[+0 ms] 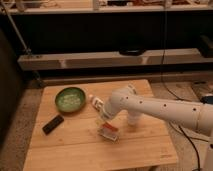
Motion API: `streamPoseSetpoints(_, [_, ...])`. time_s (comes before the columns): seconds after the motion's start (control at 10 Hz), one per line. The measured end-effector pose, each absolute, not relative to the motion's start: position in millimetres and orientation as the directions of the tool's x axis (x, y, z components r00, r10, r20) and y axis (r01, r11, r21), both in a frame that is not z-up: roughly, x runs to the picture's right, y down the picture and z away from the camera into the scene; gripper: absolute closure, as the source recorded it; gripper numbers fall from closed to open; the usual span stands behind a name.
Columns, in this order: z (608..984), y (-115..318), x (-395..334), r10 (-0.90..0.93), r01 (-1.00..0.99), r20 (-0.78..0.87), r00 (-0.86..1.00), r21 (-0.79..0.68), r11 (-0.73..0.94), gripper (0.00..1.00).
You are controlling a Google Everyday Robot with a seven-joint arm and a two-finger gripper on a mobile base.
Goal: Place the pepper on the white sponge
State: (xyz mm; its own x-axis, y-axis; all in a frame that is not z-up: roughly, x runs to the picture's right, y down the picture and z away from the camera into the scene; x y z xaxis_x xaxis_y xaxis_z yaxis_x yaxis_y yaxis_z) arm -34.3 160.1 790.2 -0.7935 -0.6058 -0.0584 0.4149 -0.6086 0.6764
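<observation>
The pepper (107, 129) is a small red-orange item lying on the wooden table (75, 145), right by the white sponge (110, 134), a flat whitish pad. It seems to rest on the sponge's far edge. My gripper (104, 120) hangs at the end of the white arm (160, 107), which reaches in from the right. The gripper is directly above the pepper. I cannot tell whether it touches the pepper.
A green bowl (70, 99) sits at the table's back left, a small white bottle (95, 102) beside it. A black rectangular block (53, 124) lies at the left. A white cup (134, 119) stands behind the arm. Shelves and cables are behind the table.
</observation>
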Motion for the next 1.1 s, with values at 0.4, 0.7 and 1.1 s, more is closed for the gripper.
streamPoseSetpoints(0.4, [795,171,-32,-0.604,0.421,-0.037,-0.796,0.684,-0.596,0.99])
streamPoseSetpoints(0.7, [795,178,-30,-0.598,0.420,-0.038,-0.801,0.676,-0.606,0.69])
streamPoseSetpoints(1.1, [794,176,-32,-0.599,0.420,-0.040,-0.800,0.675,-0.606,0.40])
